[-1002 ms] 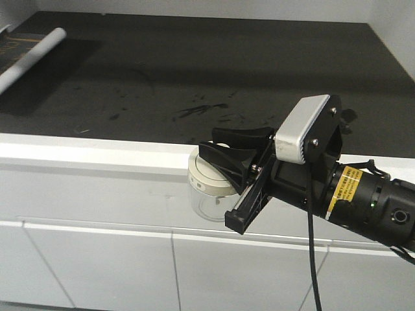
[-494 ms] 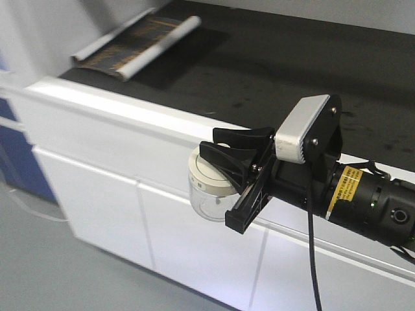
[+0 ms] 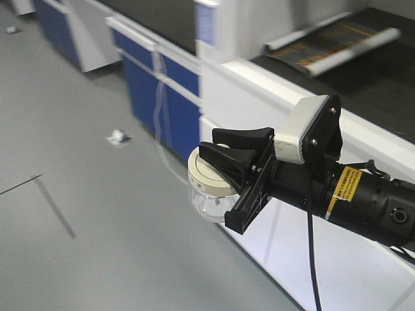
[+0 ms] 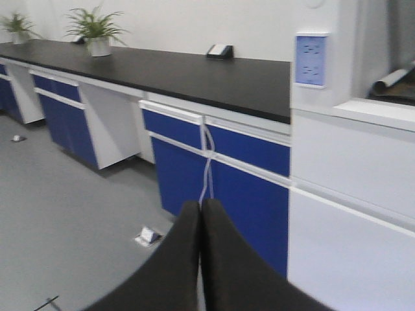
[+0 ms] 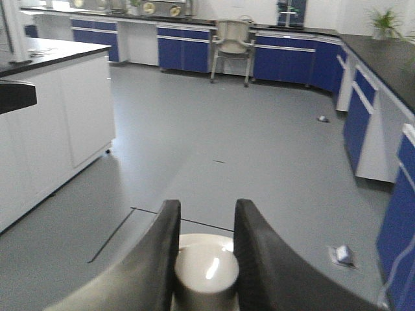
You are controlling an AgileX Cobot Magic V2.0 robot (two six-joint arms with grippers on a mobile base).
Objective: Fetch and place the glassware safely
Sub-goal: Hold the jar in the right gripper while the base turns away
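- The right fingers point(image 5: 262, 259) clamp the cream lid point(image 5: 206, 272) of the glass jar point(image 3: 207, 201) between them, and its clear body hangs just below the fingers.
- The left fingers point(image 4: 185, 259) are pressed together, holding nothing.
- Beyond both pairs of fingers lies grey floor point(image 3: 84, 214), with blue cabinets point(image 3: 165, 87) farther off.

Under the jar point(image 3: 206, 188): open grey floor point(image 3: 84, 227).
Ahead: wide floor, chair point(image 5: 231, 39) far off.
Alongside: blue cabinets point(image 3: 165, 97), white table point(image 3: 259, 97) close.

Jar point(image 3: 206, 182) in right gripper point(image 3: 209, 142), over floor point(image 3: 84, 188); cabinets point(image 3: 176, 97) behind.
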